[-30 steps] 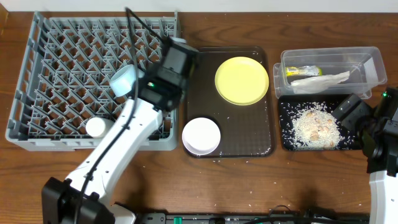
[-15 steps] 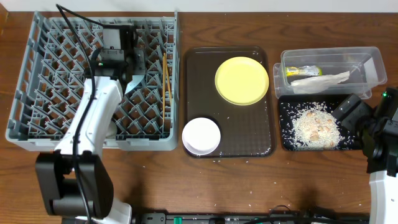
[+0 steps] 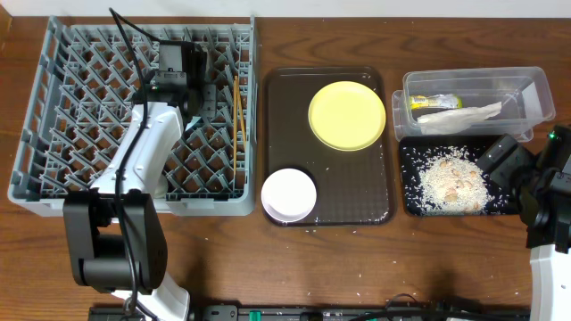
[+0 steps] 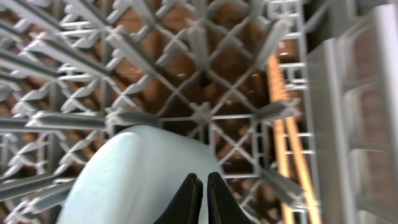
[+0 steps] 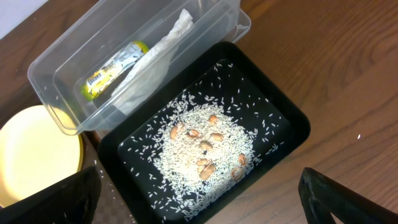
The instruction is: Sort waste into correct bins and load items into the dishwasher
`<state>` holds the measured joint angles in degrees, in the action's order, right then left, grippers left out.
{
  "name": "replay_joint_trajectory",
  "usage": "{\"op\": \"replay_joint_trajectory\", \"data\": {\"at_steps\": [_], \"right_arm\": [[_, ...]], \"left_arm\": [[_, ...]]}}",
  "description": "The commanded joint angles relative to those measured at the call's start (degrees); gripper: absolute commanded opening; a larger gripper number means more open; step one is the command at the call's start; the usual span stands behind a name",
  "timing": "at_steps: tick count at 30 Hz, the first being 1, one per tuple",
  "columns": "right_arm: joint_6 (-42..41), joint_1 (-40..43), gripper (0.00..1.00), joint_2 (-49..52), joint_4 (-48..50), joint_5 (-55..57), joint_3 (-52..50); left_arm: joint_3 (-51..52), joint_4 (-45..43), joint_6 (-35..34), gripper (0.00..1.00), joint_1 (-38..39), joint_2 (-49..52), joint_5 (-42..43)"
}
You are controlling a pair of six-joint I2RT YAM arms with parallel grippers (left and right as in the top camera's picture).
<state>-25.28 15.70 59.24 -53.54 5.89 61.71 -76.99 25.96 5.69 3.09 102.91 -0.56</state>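
My left gripper [image 3: 194, 105] [image 4: 203, 182] is over the back middle of the grey dish rack [image 3: 80, 107], shut on the rim of the light blue bowl [image 4: 137, 174] [image 3: 189, 121], which is low among the pegs. Two chopsticks [image 3: 237, 107] [image 4: 283, 124] lie in the rack's right side. The yellow plate [image 3: 347, 116] and the white bowl [image 3: 289, 194] sit on the brown tray. My right gripper [image 3: 501, 160] [image 5: 199, 202] is wide open and empty above the black tray [image 3: 412, 201] [image 5: 286, 134] of rice and scraps [image 5: 202, 152]. The white cup is hidden.
The clear tub [image 3: 526, 89] [image 5: 62, 68] holds the green-yellow wrapper [image 3: 434, 102] [image 5: 115, 65] and the white napkin [image 3: 464, 114] [image 5: 155, 56]. The dark brown serving tray [image 3: 357, 201] lies between rack and bins. Rice grains are scattered on it and on the table front.
My left arm swung from the rack's right edge to its back middle, then shifted slightly right. The right arm has not moved.
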Motion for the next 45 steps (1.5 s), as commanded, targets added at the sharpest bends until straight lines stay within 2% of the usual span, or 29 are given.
{"op": "replay_joint_trajectory", "data": {"at_steps": [1, 5, 12, 16, 24, 25, 26, 27, 33, 37, 39, 41, 45], "right_arm": [[-0.8, 0.4, 0.99, 0.0, -0.1, 0.5, 0.1], [-0.8, 0.4, 0.99, 0.0, -0.1, 0.5, 0.1], [-0.8, 0.4, 0.99, 0.0, -0.1, 0.5, 0.1], [-0.8, 0.4, 0.99, 0.0, -0.1, 0.5, 0.1], [-0.8, 0.4, 0.99, 0.0, -0.1, 0.5, 0.1], [-0.8, 0.4, 0.99, 0.0, -0.1, 0.5, 0.1], [-0.8, 0.4, 0.99, 0.0, -0.1, 0.5, 0.1], [-0.8, 0.4, 0.99, 0.0, -0.1, 0.5, 0.1], [-0.8, 0.4, 0.99, 0.0, -0.1, 0.5, 0.1], [-0.8, 0.4, 0.99, 0.0, -0.1, 0.5, 0.1], [-0.8, 0.4, 0.99, 0.0, -0.1, 0.5, 0.1], [-0.8, 0.4, 0.99, 0.0, -0.1, 0.5, 0.1], [-0.8, 0.4, 0.99, 0.0, -0.1, 0.5, 0.1]], "left_arm": [[0.2, 1.3, 1.2, 0.08, -0.2, 0.5, -7.1], [0.2, 4.2, 1.1, 0.08, -0.2, 0.5, -10.6], [0.2, 8.2, -0.7, 0.08, -0.1, -0.7, -10.7], [0.2, 9.6, -4.5, 0.08, -0.1, -1.5, -13.0], [0.2, 10.2, -7.2, 0.08, -0.1, -6.0, -9.6], [0.2, 10.0, -7.3, 0.12, -0.1, -7.3, -8.2], [0.2, 9.8, -7.3, 0.24, -0.1, -8.3, -6.9], [0.2, 9.7, -7.3, 0.29, -0.1, -9.4, -5.2], [0.2, 9.6, -11.0, 0.29, 2.0, -14.6, 9.2], [0.2, 8.8, -13.8, 0.3, 6.1, -14.8, 17.5], [0.2, 7.6, -14.9, 0.36, 8.5, -14.2, 20.1], [0.2, 4.9, -16.0, 0.5, 12.9, -12.6, 22.0], [0.2, -1.2, -20.0, 0.59, 19.3, -8.5, 22.0]]}}
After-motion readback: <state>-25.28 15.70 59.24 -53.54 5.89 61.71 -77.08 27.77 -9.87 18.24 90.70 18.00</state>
